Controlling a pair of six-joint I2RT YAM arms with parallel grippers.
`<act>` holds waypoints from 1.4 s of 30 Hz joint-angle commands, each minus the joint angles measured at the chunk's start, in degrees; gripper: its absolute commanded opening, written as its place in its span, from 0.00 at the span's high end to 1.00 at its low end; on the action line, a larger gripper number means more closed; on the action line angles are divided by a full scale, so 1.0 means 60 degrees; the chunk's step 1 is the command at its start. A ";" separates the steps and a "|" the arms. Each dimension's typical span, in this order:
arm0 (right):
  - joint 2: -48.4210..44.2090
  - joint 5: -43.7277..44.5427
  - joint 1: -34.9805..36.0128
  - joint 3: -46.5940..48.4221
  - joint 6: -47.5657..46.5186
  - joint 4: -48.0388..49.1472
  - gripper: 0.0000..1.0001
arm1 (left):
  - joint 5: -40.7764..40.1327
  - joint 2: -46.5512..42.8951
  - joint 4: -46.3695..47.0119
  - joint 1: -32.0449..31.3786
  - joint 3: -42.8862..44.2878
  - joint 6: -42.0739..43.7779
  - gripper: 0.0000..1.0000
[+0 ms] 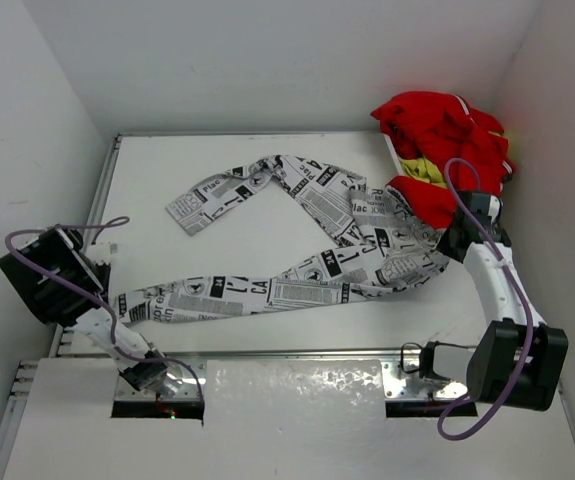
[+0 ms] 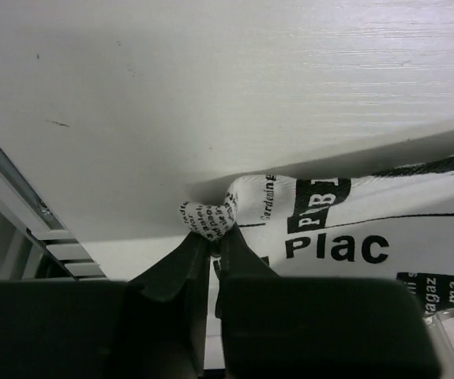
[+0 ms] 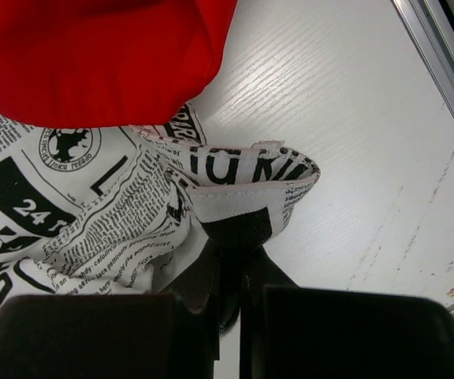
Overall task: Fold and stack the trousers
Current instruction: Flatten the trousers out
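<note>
1. Table: white and flat, with fine grain lines and a few dark scuffs. A metal rail runs along its left edge.
2. The trousers: white cloth with black newsprint, lying spread on the table. One leg runs along the near side from left to right. The other bends toward the far middle and ends left of centre.
3. Near-left leg end: bunched and pinched in my left gripper.
4. Right end of the trousers: a folded edge is clamped in my right gripper.
5. Red clothes: a crumpled heap in the far right corner, touching the trousers' right end. A yellow-green piece shows within it.
</note>
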 commanded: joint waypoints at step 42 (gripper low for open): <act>-0.0341 -0.0029 -0.1769 -0.2939 0.1573 0.0780 1.00 | 0.5382 -0.1795 -0.3254 0.8489 -0.0212 1.5768 0.72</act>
